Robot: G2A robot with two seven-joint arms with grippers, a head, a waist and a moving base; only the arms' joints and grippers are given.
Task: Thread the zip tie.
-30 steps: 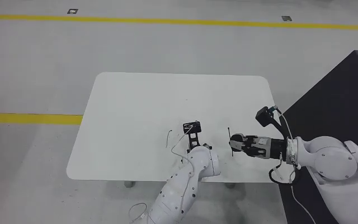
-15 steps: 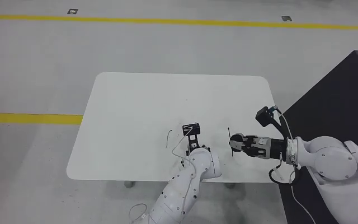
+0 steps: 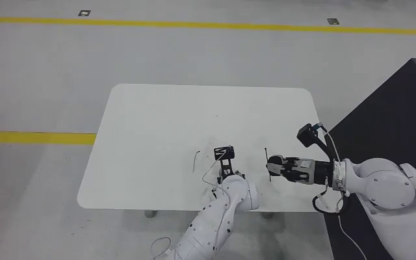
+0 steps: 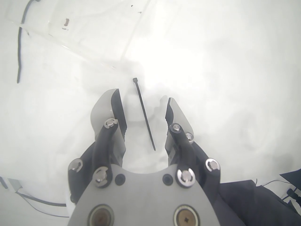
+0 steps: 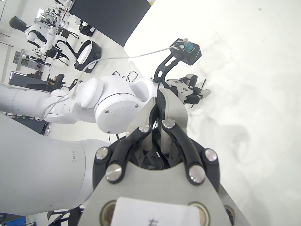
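One zip tie (image 4: 143,114) lies on the table (image 4: 235,71) between your left gripper's (image 4: 142,97) spread fingers; right gripper (image 5: 160,98) is pinched closed. Centre on the strap, close near its head.

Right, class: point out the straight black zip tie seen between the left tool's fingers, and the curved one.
Straight black plastic zip tie (image 4: 144,114): left wrist view, middle of its strap.
Curved black plastic zip tie (image 4: 19,48): left wrist view, middle of its strap.

Bright light glares off the white table (image 4: 211,48), with faint shadows beneath the left gripper (image 4: 142,96).
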